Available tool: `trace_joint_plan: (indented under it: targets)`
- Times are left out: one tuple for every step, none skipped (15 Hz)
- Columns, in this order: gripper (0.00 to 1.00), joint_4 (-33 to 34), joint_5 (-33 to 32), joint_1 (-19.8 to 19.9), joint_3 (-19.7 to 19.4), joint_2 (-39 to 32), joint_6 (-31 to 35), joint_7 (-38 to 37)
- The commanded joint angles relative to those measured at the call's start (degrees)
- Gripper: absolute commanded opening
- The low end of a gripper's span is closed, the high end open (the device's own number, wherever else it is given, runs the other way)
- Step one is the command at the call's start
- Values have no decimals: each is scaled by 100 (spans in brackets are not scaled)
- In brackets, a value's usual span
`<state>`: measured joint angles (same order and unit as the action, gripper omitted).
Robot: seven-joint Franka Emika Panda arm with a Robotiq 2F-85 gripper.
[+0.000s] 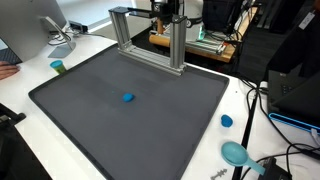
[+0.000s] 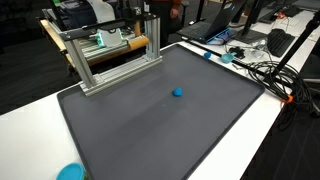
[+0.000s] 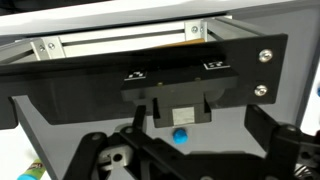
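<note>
A blue ball lies on a dark grey mat.

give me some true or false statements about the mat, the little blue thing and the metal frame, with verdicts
1. A small blue object lies near the middle of the dark mat. True.
2. The metal frame stands at the mat's centre. False: it stands along one edge of the mat.
3. A blue cap sits on the white table, off the mat. True.
4. The small blue object touches the metal frame. False: bare mat lies between them.
</note>
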<state>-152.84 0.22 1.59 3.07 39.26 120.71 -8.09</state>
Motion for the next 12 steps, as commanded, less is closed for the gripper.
trace_joint_plan:
  targets:
    - [100,56,-60,0,-65,-76,130,135]
    - [100,23,-70,1,-57,-102,200,142]
    - [100,-13,-86,4,-44,-129,252,147]
    - [100,-37,-83,0,-46,-159,279,159]
    - [98,-72,-98,5,-38,-192,331,163]
    - [97,-92,-130,17,-25,-220,374,158]
    - [97,-96,-182,40,-9,-252,379,140]
    - [98,-94,-228,56,-15,-267,357,150]
    - [99,-80,-258,53,-28,-296,297,185]
    - [100,-94,-305,48,-39,-286,257,241]
    - [99,-112,-341,42,-53,-267,238,292]
    - [99,-140,-350,30,-85,-223,225,364]
